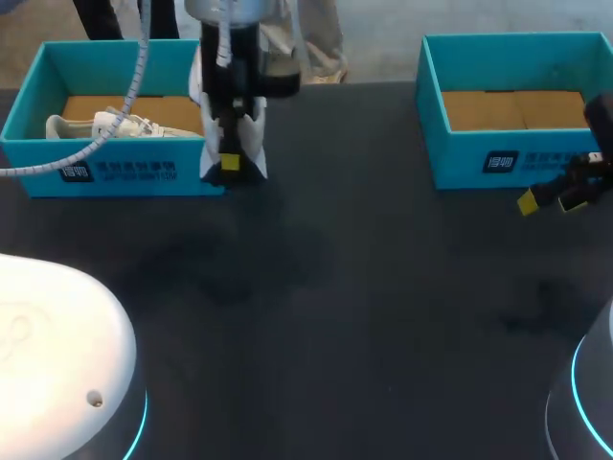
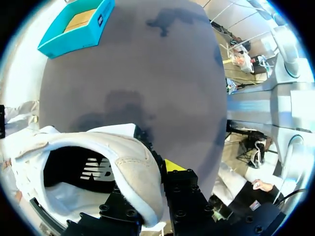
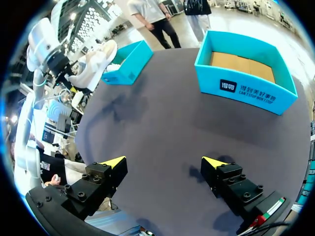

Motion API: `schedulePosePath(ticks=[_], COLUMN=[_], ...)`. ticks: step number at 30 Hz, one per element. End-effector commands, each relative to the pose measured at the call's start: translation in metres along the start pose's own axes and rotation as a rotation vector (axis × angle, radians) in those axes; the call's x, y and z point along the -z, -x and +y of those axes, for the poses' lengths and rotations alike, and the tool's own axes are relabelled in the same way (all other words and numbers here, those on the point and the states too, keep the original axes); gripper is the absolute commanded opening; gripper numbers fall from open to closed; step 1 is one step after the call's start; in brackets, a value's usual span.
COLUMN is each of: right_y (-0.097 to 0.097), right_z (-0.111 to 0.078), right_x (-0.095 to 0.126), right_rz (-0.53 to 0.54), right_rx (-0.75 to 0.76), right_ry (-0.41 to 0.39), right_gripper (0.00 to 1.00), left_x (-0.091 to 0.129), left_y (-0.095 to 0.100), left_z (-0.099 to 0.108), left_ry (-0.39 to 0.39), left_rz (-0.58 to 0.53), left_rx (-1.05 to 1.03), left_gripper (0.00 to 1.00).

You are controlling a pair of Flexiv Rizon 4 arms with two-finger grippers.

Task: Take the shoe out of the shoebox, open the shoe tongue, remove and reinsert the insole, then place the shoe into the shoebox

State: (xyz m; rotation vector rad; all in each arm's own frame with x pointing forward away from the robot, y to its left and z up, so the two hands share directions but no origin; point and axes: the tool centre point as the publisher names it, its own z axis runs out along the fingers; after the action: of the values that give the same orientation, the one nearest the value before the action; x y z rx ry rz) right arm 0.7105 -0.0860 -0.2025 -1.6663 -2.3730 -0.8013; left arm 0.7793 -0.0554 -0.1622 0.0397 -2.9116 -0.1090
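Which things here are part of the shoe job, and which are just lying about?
Job: held shoe, in the left gripper above the table; left shoebox beside it.
Lying about: second shoe, inside the left shoebox; right shoebox, empty; right gripper, open, holding nothing.

Looked like a robotics lab test cell, not a home or shop. Evidence: a dark matte worktop [image 1: 335, 316] with two robot arms mounted at its near corners, the left arm [image 1: 57, 355] and the right arm [image 1: 589, 402]. Both bases had lit cyan rings. A spiral-wrapped cable [image 1: 137, 72] ran along the left arm. Two identical teal boxes were staged symmetrically: the left shoebox [image 1: 38, 172] at the far-left corner, the right shoebox [image 1: 460, 163] at the far-right corner.
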Motion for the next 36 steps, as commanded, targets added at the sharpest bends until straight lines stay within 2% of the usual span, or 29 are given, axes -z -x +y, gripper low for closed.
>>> schedulePosePath(ticks=[1,6,25,36], right_y=[0.0,0.0,0.0,0.0], right_z=[0.0,0.0,0.0,0.0], right_x=[-0.001,-0.001,-0.001,-0.001], right_rz=[-0.001,-0.001,-0.001,-0.001], right_rx=[-0.001,-0.001,-0.001,-0.001], right_ry=[-0.001,-0.001,-0.001,-0.001], right_gripper=[1.0,1.0,1.0,1.0], left_x=[0.004,0.005,0.008,0.009], left_y=[0.008,0.016,0.068,0.087], left_z=[0.026,0.047,0.124,0.164], left_ry=[-0.037,-0.031,-0.106,-0.068], left_rz=[0.027,0.045,0.036,0.03], left_rx=[0.009,0.048,0.245,0.22], left_gripper=[0.0,0.0,0.0,0.0])
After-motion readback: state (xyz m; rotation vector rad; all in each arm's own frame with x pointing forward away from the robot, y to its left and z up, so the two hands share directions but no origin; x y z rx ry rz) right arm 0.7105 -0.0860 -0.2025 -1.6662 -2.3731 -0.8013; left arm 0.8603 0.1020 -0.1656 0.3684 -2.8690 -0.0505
